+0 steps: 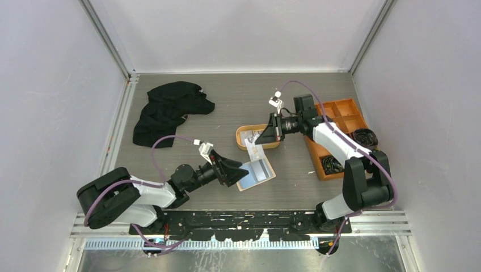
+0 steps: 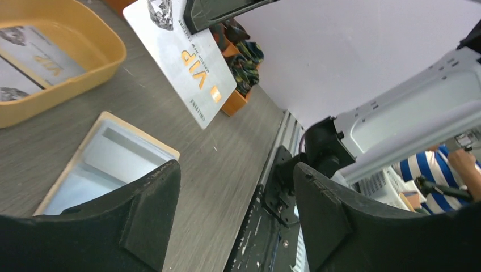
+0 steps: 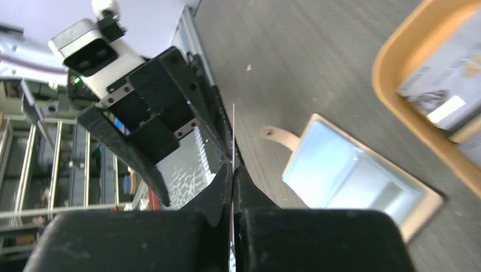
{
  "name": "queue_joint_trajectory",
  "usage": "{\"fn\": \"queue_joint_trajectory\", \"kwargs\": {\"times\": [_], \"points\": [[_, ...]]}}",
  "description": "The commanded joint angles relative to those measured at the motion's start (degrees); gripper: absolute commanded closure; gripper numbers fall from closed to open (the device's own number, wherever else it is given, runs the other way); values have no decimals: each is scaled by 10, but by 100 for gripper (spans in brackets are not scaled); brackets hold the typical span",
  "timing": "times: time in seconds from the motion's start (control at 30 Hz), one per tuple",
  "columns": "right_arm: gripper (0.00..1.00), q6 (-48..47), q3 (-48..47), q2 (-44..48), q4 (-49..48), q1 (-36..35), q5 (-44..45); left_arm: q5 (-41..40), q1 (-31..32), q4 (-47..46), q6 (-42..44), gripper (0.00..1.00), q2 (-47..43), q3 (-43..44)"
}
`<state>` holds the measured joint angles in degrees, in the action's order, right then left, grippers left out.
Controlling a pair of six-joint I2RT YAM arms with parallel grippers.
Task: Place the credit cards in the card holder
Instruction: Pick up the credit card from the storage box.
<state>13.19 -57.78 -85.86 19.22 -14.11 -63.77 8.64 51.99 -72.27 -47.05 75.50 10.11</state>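
The right gripper (image 3: 233,173) pinches shut on a thin, glossy white card (image 2: 187,59) printed "VIP" in gold. The beige leather-like card holder (image 1: 258,173) lies open on the grey wood-grain desk (image 1: 227,107), at 6 o'clock of the orange oval tray (image 1: 241,136). The left gripper (image 1: 240,170) gapes wide, holding nothing.

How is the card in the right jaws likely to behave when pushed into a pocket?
The card looks thin yet stiff: pinched at one edge, it shows no sag. Its smooth face might slip. The loose holder would probably slide.
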Motion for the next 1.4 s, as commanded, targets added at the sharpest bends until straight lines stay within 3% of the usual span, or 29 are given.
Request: {"fn": "queue_joint_trajectory", "kwargs": {"times": [0.0, 0.07, 0.2, 0.3, 0.47, 0.63, 0.73, 0.8, 1.07, 1.13, 1.17, 1.23, 1.27, 1.37], "points": [[99, 2, 26, 42, -99, -38, -79, -29, 28, -97, 44, 30, 29, 6], [99, -23, 18, 37, -73, -53, -85, -16, 30, -97, 48, 33, 31, 9], [99, -157, -23, 18, 66, -71, -91, -1, 30, -97, 64, 43, 13, -3], [99, -191, -31, 16, 98, -79, -100, 5, 30, -95, 70, 52, -6, -13], [99, -234, -34, 21, 128, -93, -113, -1, 30, -50, 65, 60, -28, -12], [99, -351, -55, 18, 227, -109, -104, 4, 30, -46, 51, 68, -33, -6], [99, -413, -66, 15, 278, -120, -103, 15, 30, -44, 47, 82, -31, -2], [99, -433, -68, 15, 292, -123, -103, 23, 29, -44, 46, 87, -28, 1], [99, -456, -68, 11, 304, -138, -76, 58, 28, -69, 35, 84, -4, 12], [99, -461, -69, 10, 307, -141, -72, 67, 28, -79, 34, 89, 2, 13], [99, -463, -69, 10, 309, -142, -70, 70, 28, -81, 33, 97, 6, 14], [98, -467, -69, 10, 311, -146, -64, 72, 28, -86, 29, 100, 13, 14], [97, -468, -69, 10, 311, -146, -61, 71, 27, -90, 27, 100, 16, 13], [78, -474, -70, 12, 313, -146, -49, 60, 17, -97, 13, 100, 24, 1]]}}
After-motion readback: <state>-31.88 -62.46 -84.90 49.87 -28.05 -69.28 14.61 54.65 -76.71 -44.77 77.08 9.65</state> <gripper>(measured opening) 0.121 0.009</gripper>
